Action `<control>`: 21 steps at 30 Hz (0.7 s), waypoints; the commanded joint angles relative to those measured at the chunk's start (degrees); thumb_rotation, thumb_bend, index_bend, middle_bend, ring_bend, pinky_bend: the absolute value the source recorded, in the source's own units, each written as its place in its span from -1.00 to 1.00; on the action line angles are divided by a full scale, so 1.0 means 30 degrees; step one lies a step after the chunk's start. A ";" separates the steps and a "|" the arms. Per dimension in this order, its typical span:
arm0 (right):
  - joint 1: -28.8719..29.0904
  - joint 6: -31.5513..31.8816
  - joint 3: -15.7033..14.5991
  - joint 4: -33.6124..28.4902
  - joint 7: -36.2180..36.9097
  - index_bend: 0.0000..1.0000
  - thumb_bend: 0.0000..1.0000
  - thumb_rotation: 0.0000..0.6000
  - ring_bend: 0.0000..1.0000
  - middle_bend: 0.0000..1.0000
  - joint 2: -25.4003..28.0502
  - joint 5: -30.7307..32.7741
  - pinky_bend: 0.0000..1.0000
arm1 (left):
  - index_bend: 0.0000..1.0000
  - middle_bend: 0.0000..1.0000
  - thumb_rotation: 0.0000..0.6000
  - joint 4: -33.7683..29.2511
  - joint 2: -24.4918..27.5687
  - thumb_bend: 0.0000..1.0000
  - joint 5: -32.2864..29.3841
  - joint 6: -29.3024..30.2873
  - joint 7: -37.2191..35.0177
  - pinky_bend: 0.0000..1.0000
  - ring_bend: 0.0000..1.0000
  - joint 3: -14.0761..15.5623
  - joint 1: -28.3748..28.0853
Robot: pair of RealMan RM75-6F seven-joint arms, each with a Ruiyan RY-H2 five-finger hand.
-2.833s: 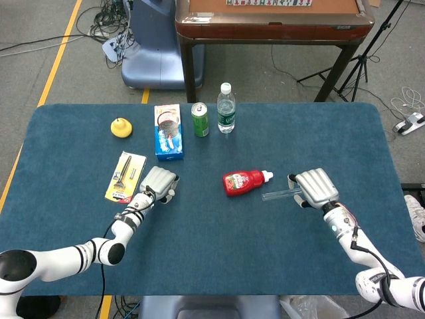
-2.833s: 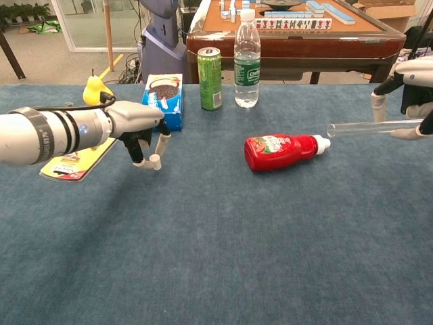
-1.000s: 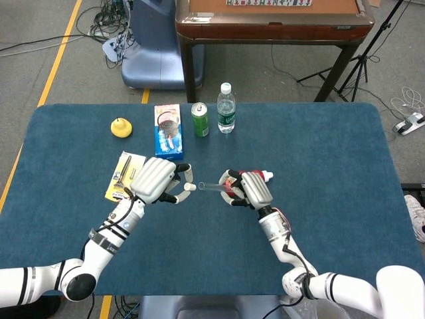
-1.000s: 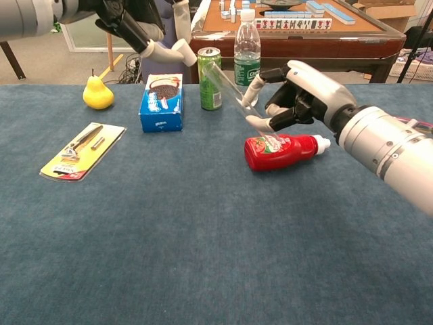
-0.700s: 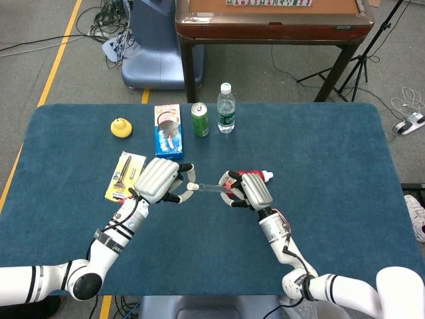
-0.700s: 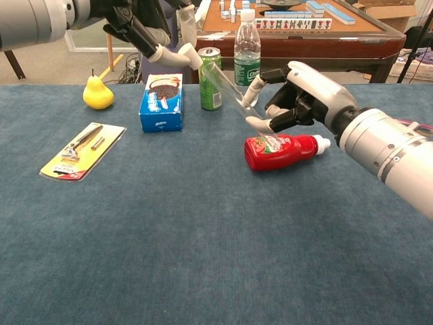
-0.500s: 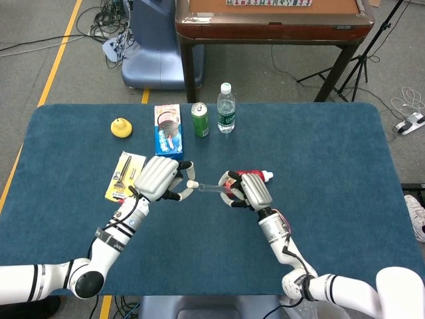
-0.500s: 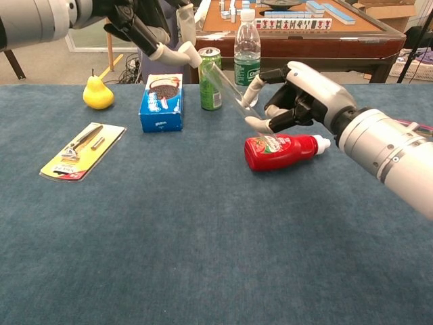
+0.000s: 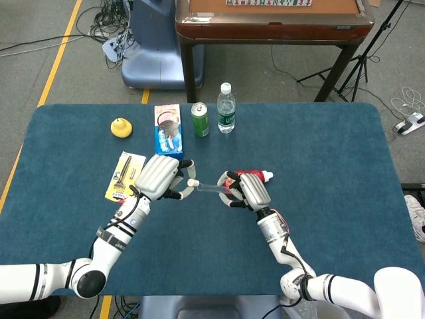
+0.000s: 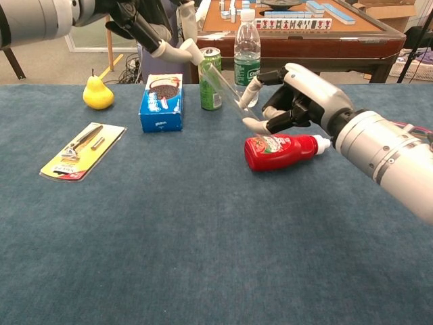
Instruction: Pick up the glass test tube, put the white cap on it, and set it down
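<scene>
The right hand (image 10: 298, 101) is gripping the clear glass test tube (image 10: 226, 84) above the red squeeze bottle with the white nozzle (image 10: 281, 151), holding it tilted with its open mouth aimed away from that bottle. The left hand (image 9: 161, 178) is pinching the small white cap (image 10: 194, 50) right at that mouth. To seat it well, the left hand should be keeping the cap square to the tube's axis and pressing straight along it, while the right hand is bracing firmly.
</scene>
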 commanded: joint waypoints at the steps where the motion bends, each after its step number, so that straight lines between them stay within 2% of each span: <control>1: 0.0010 -0.0015 0.0021 0.0002 0.0022 0.70 0.56 1.00 1.00 1.00 -0.0013 -0.0010 1.00 | 0.16 0.98 1.00 -0.0016 0.0007 -0.45 -0.0029 0.0003 -0.0009 1.00 1.00 0.0002 -0.0005; 21: 0.0052 -0.0096 0.0150 0.0140 0.0058 0.70 0.56 1.00 1.00 1.00 -0.0078 -0.0025 1.00 | 0.16 0.98 1.00 -0.0112 -0.0086 -0.45 -0.0166 -0.0004 0.0241 1.00 1.00 0.0185 -0.0189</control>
